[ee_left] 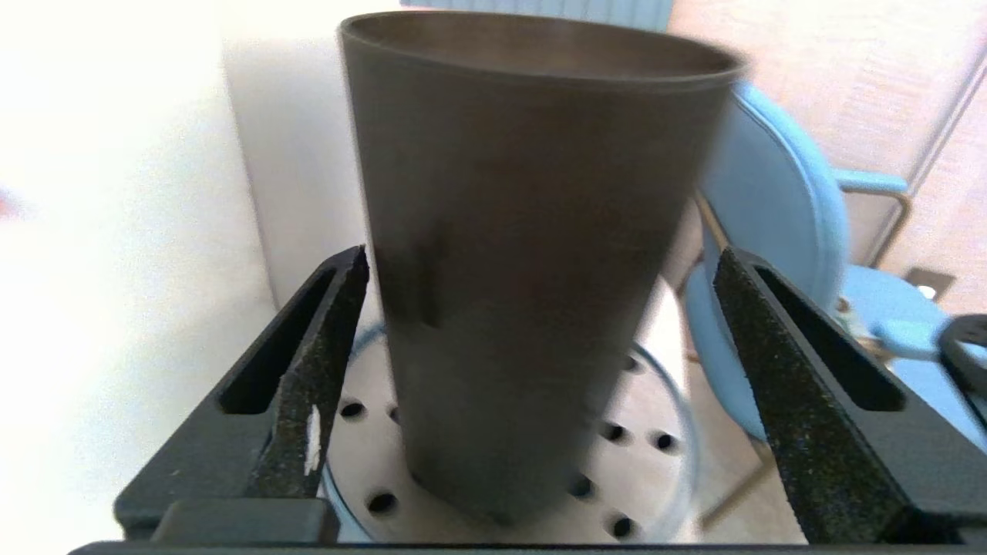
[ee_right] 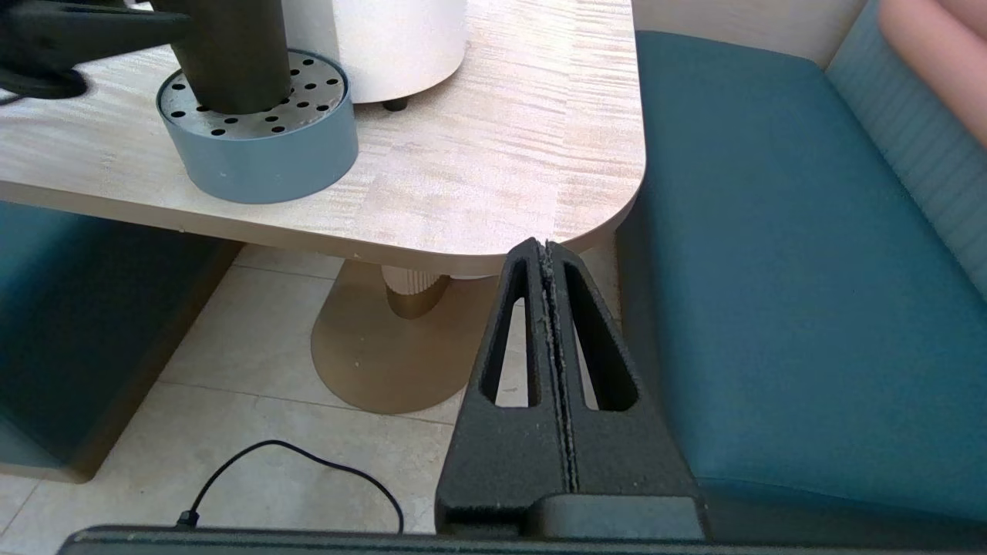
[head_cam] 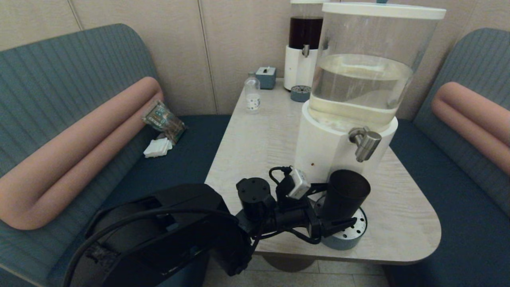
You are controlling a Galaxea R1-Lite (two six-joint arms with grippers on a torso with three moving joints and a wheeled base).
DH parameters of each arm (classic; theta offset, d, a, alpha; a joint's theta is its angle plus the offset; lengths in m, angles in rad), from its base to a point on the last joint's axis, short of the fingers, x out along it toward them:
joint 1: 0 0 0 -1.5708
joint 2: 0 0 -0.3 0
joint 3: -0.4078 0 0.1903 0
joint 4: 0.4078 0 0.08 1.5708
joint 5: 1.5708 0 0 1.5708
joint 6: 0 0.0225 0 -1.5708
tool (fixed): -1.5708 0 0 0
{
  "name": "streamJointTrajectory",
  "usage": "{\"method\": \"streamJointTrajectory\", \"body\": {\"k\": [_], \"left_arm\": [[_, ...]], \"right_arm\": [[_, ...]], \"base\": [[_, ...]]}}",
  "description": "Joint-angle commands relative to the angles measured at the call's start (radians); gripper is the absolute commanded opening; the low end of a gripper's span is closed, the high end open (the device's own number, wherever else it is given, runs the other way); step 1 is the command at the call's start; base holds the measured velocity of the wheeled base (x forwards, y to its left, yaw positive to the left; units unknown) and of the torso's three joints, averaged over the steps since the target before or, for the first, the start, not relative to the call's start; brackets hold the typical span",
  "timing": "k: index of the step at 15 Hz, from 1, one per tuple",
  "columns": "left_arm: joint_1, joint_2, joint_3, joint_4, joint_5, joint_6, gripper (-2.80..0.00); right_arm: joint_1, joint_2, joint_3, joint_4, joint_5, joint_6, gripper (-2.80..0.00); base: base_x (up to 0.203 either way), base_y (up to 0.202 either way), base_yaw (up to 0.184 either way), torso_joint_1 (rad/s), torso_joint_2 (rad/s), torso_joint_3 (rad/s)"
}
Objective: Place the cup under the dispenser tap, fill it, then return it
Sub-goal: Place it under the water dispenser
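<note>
Straddling the cup (ee_left: 524,262) on the drip tray (ee_right: 262,158) at lower centre, your left gripper (ee_left: 540,370) fingers are sitting wide open, gripping nothing; tap (head_cam: 364,142) is waiting above.

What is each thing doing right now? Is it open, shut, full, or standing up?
cup: upright on the drip tray, below the tap, not gripped.
left gripper: open, fingers on either side of the cup.
right gripper: shut, holding nothing, beside the table corner.
dispenser tap: no liquid flowing.
large dispenser: tank partly full, lid on.
small bottle: upright, capped.
</note>
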Motion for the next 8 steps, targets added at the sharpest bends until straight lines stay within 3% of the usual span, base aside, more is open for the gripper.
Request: {"method": "streamJointTrajectory", "body": {"k": [1,8], "left_arm": [[0.0,-0.074,0.071,-0.009,-0.004,0.0,0.0],[0.004,-0.333,0.486,-0.009,-0.001,0.001,0.0]], "right_arm": [[0.0,0.0,0.003,-0.001,0.0,-0.001,-2.8],[0.0,0.0,0.003,-0.001,0.0,-0.001,-2.8]], "base": [[0.0,0.0,0.0,0.0,0.0,0.0],[0.0,0.0,0.0,0.0,0.0,0.0]]}}
